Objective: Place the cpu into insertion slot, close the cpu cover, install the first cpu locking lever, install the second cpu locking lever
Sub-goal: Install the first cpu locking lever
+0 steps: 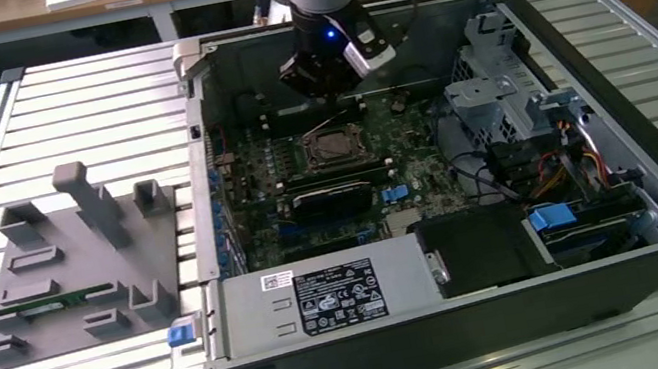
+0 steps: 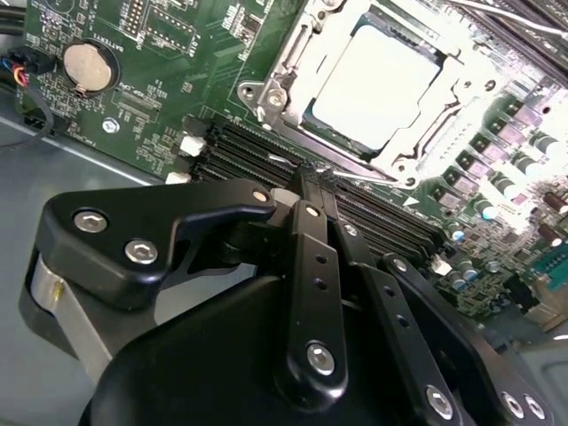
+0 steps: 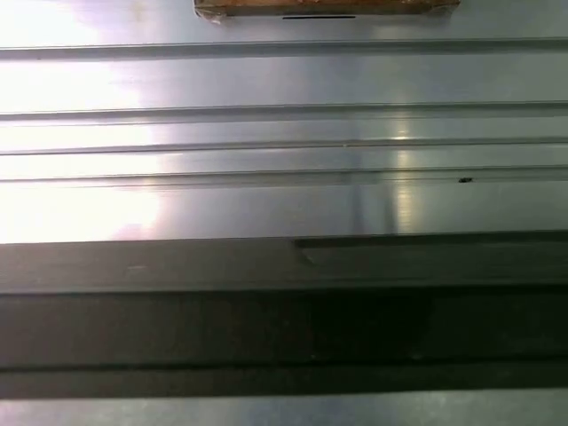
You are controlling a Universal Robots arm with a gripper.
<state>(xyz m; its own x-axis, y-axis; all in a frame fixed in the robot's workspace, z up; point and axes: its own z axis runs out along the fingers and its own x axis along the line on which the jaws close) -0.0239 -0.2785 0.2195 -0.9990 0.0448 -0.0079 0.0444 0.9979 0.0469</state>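
Hand (image 2: 306,182) hovers over memory slots (image 2: 373,213), beside seated cpu (image 2: 377,84).

Glossy black gripper (image 2: 306,182), bright metal cpu (image 2: 377,84), ribbed aluminium table (image 1: 86,115).

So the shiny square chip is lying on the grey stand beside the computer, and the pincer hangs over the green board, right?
Not quite. The second wrist view shows the chip sitting in its socket on the green board, not on the grey stand. The pincer does hang over the green board.
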